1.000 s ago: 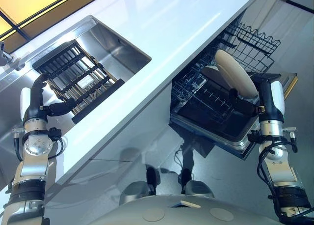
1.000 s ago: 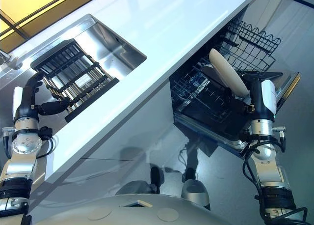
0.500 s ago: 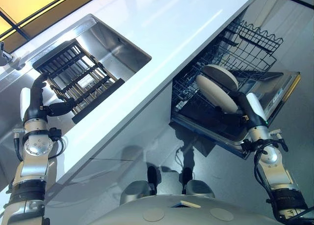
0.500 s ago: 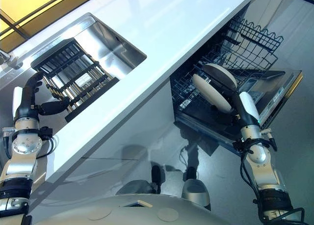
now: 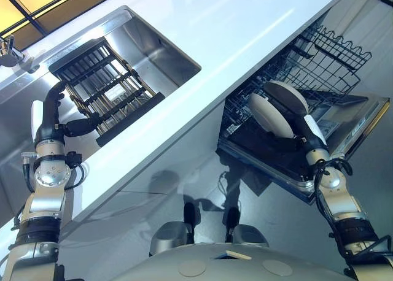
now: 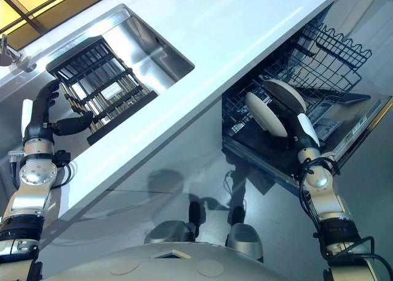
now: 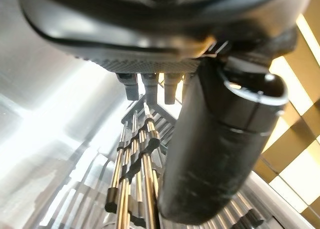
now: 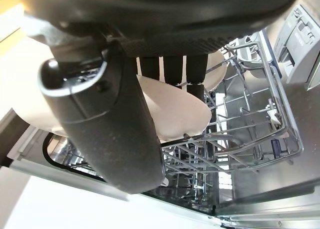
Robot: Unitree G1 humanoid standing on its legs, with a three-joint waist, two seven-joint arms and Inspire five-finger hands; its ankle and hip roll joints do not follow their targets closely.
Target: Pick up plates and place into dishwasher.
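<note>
A cream plate [image 5: 269, 114] stands on edge in the dishwasher's lower wire rack [image 5: 241, 107], close in front of a second cream plate [image 5: 287, 97]. My right hand [image 5: 309, 130] is shut on the front plate, with the thumb [image 8: 107, 119] on one face and the fingers [image 8: 170, 69] on the other. The plate [image 8: 177, 111] shows between them, with rack tines below it. My left hand [image 5: 51, 118] hangs open beside the black dish rack [image 5: 104, 88] in the sink, holding nothing. Its fingers [image 7: 150, 84] point at the rack's metal bars [image 7: 142, 159].
A steel sink [image 5: 161, 45] is set into the white countertop [image 5: 239, 26], with a faucet [image 5: 12, 48] at the far left. The dishwasher door [image 5: 362, 118] lies open on the right. A black wire basket [image 5: 334, 51] sits pulled out behind the lower rack.
My right hand has carried the plate down and left from above the rack into the lower rack, beside the other plate. The camera has shifted slightly. The left hand has stayed put.
</note>
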